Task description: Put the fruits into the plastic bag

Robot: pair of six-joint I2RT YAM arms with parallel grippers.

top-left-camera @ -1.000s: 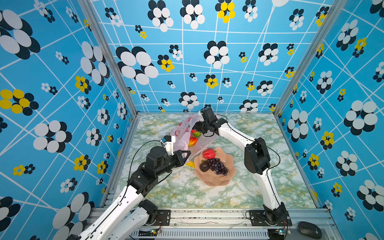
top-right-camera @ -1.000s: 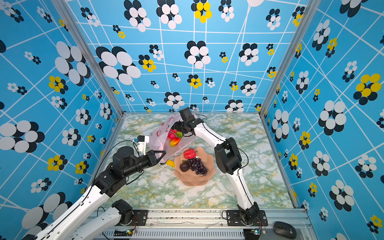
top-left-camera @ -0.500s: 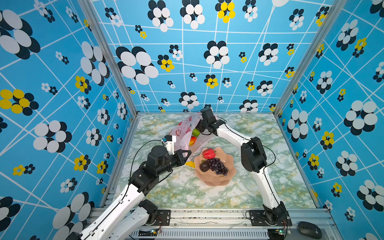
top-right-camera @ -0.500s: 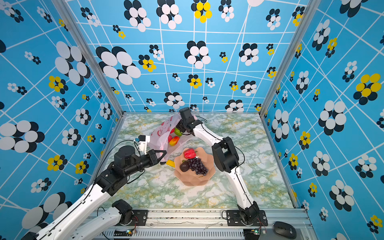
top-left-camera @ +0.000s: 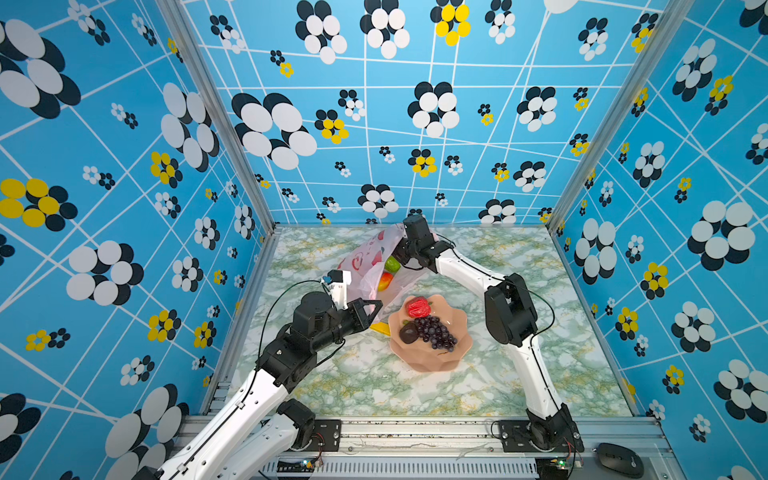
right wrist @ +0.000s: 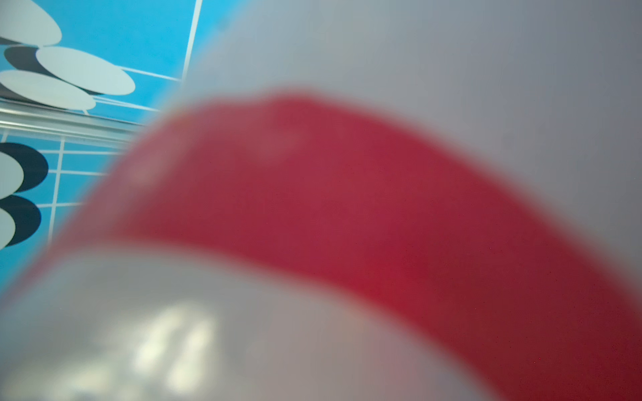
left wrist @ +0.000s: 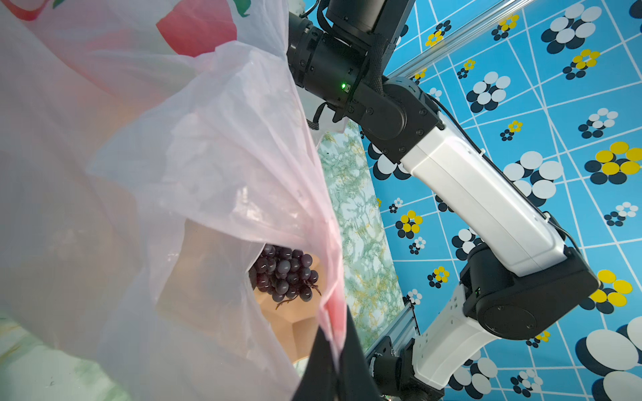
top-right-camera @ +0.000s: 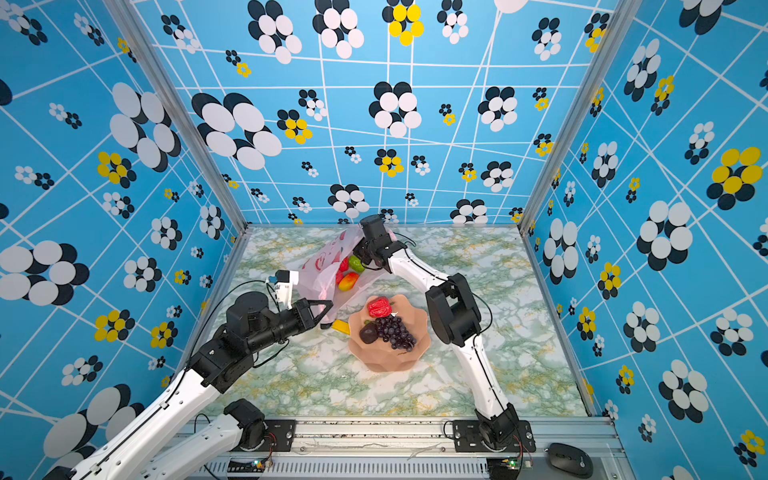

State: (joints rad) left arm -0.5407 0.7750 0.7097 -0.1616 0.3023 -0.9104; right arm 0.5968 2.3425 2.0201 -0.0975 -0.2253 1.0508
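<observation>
Marble tabletop (top-left-camera: 374,386), floral walls (top-left-camera: 415,124); L claw (top-left-camera: 374,307) tight on plastic bag (top-left-camera: 361,259), R claw (top-left-camera: 400,252) unclear.

Robot lab cell: flower-print walls (top-left-camera: 374,104), aluminium frame (top-left-camera: 415,430), bench-mounted arms (top-left-camera: 465,270).

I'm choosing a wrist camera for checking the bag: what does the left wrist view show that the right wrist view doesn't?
Only the left wrist view: the grape bunch in the bowl, the right arm, and the left jaws shut on an edge of the plastic bag. Only the right wrist view: nothing distinct, a blurred red print up close. Both: the bag and the blue flowered wall.
</observation>
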